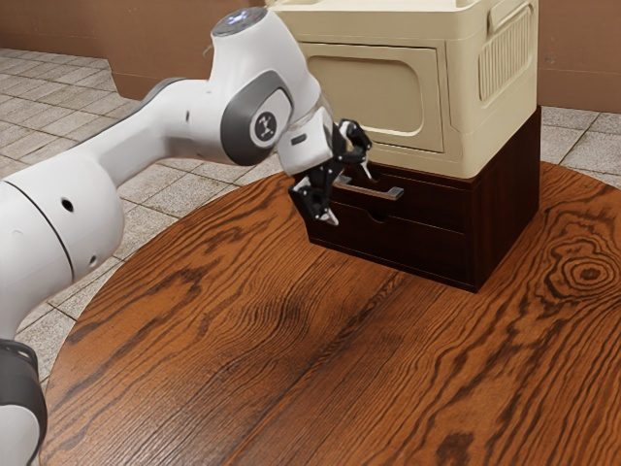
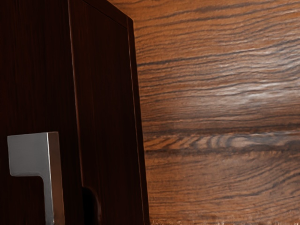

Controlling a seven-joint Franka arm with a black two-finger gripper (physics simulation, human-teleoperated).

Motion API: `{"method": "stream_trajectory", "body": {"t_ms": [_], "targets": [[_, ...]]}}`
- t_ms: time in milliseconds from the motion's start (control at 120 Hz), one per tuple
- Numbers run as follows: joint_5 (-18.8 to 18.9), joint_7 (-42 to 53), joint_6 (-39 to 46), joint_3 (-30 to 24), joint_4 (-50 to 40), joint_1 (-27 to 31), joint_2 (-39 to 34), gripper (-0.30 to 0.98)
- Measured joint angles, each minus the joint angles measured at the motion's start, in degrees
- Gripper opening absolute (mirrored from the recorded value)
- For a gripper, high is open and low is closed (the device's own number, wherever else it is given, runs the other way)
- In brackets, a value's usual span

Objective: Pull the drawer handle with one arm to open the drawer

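The cabinet (image 1: 507, 209) is set on the table (image 1: 243, 330), and the box (image 1: 509, 63) is borne on the cabinet's top. In the cabinet's front, the upper drawer (image 1: 437, 202) is placed above the lower drawer (image 1: 412, 243). The handle (image 1: 385, 193) is mounted on the cabinet's upper drawer, with the notch (image 1: 376, 217) cut below it into the lower drawer's upper edge. The gripper (image 1: 354, 197) is held before the cabinet's front, near the handle. The arm (image 1: 155, 126) is stretched toward the cabinet from the exterior view's left. Behind the cabinet, beyond the table, floor tiles (image 1: 572, 121) are laid, backed by the wall (image 1: 577, 58).
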Motion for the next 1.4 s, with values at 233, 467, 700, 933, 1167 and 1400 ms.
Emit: {"method": "stream_trajectory", "body": {"t_ms": [233,467,700,933,1167,1400], "targets": [[-0.03,2.97,1.92,0.34,-0.04,-0.16,1.16,0.68],[-0.08,4.97,3.29,0.45,-0.02,-0.09,2.24,0.68],[-0.12,6.34,4.43,1.12,-0.05,-0.06,3.28,0.69],[-0.15,7.25,4.80,1.26,-0.07,0.02,3.62,0.69],[-0.53,7.66,6.01,1.40,-0.04,0.02,3.71,0.68],[-0.98,7.92,7.38,1.76,-0.51,-0.08,4.22,0.70]]}}
